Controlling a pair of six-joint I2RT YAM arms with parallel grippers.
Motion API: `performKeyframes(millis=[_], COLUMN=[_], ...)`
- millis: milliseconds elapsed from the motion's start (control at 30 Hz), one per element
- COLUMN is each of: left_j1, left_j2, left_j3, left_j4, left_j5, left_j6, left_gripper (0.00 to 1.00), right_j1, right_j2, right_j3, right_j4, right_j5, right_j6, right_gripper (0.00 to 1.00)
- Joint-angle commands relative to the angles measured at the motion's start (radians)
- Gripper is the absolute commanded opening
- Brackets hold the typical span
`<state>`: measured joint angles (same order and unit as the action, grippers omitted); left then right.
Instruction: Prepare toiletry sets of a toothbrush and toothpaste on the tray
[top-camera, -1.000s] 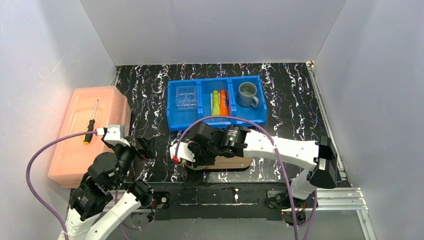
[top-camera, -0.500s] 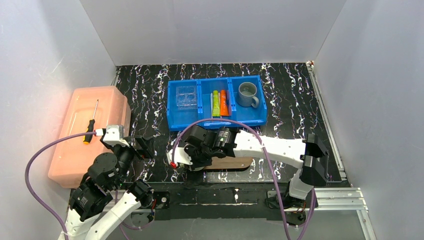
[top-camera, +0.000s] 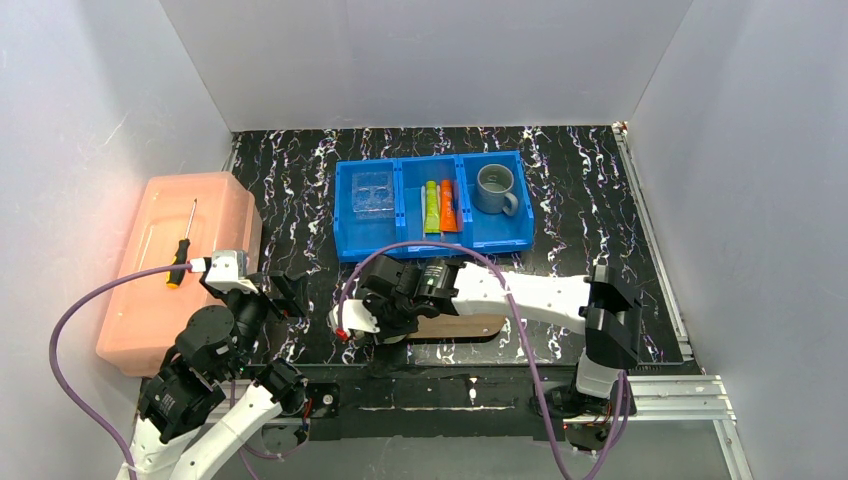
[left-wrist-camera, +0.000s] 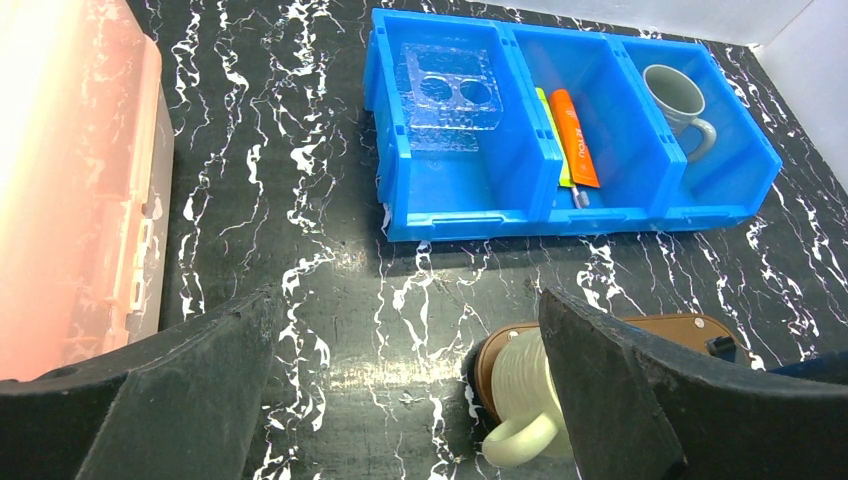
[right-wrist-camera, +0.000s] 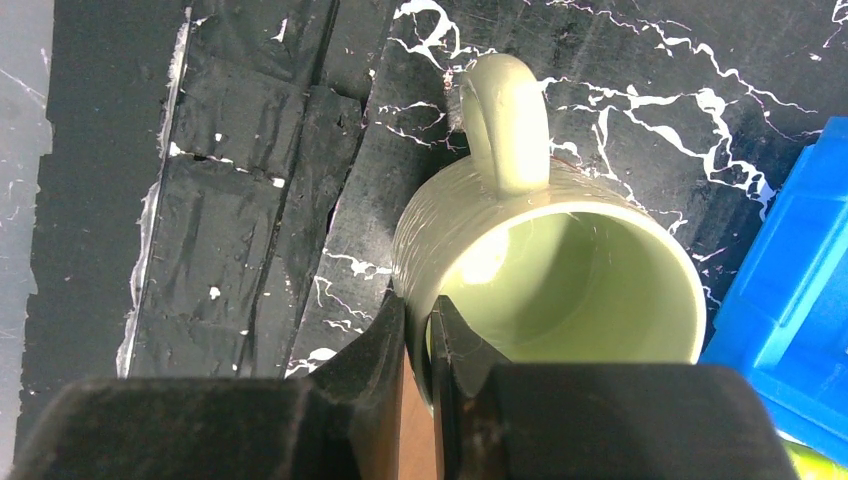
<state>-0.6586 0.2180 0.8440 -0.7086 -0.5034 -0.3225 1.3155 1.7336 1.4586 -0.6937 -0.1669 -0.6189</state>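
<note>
Right wrist view shows the right gripper (right-wrist-camera: 418, 320) clamped narrowly on the rim of the green mug (right-wrist-camera: 560, 290), best set level on the tray (top-camera: 470, 327) before release.

Pale mug (left-wrist-camera: 520, 395) at the tray's (left-wrist-camera: 672, 327) end

Nothing legible in any view. The only print is white lettering running along the orange tube (left-wrist-camera: 573, 137) in the middle compartment of the blue bin (left-wrist-camera: 470, 215), too small and blurred to read.
</note>
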Motion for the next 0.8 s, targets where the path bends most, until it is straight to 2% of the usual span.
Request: performKeyframes(millis=[0, 767], left_j1=[-0.003, -0.004], left_j2=[-0.008, -0.007], left_j3=[-0.006, -0.007], left_j4=[0.0, 0.0], left_j5=[-0.029, -0.029], left_j6=[-0.006, -0.004], left_gripper=[0.99, 0.99], right_j1=[-0.008, -0.039], right_j2=[-0.001, 0.026], right_j3=[0.072, 0.054], right_j4=[0.097, 0.144], right_j5=[-0.007, -0.004], right_j6=[-0.036, -0.03], right_gripper=[0.01, 0.01])
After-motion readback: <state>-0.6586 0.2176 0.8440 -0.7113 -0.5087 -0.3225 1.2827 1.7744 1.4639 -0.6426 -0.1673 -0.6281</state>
